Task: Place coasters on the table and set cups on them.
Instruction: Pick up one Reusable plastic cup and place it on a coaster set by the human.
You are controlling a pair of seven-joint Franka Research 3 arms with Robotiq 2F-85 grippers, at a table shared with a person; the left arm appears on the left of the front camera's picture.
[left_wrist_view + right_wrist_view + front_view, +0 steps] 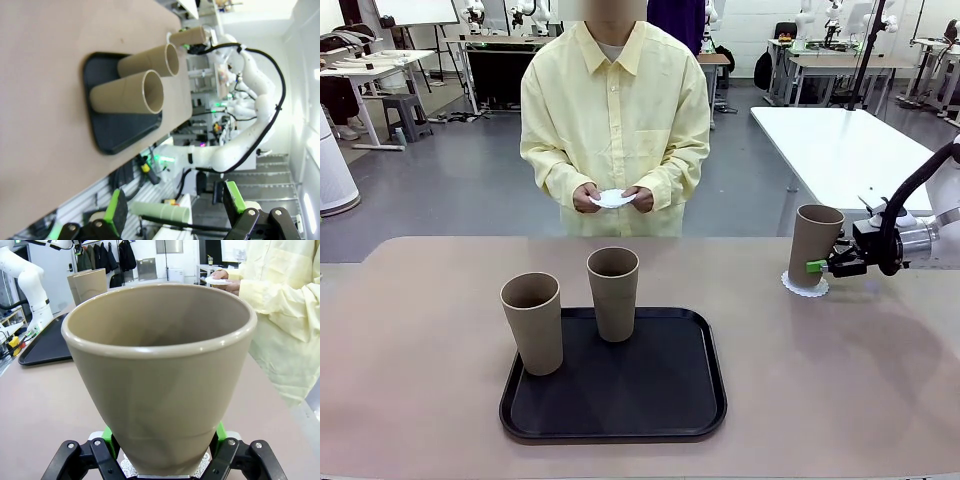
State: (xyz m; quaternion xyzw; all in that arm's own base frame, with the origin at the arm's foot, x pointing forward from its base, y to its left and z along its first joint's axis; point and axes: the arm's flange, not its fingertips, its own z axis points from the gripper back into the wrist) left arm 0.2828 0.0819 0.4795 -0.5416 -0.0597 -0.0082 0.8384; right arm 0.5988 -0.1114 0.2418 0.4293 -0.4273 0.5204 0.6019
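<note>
1. Working across the beige table (420, 400), with a black tray (620, 427) lying at 6 o'clock.
2. Counting three cups: two standing on the tray, at its 10 o'clock (532, 322) and 12 o'clock (613, 293), and a third cup (817, 240) at 2 o'clock from the tray.
3. Judging them stiff, light and smooth-walled, and favouring a hold low on the taper.
4. Clamping the third cup near its base with the right gripper (818, 266); keeping the left gripper (176, 204) spread wide, carrying nothing.
5. Counting coasters: one coaster (804, 287) under the third cup, more in the person's hands (612, 198) at 12 o'clock, number unclear. Likely thin and floppy, easily shifted.
</note>
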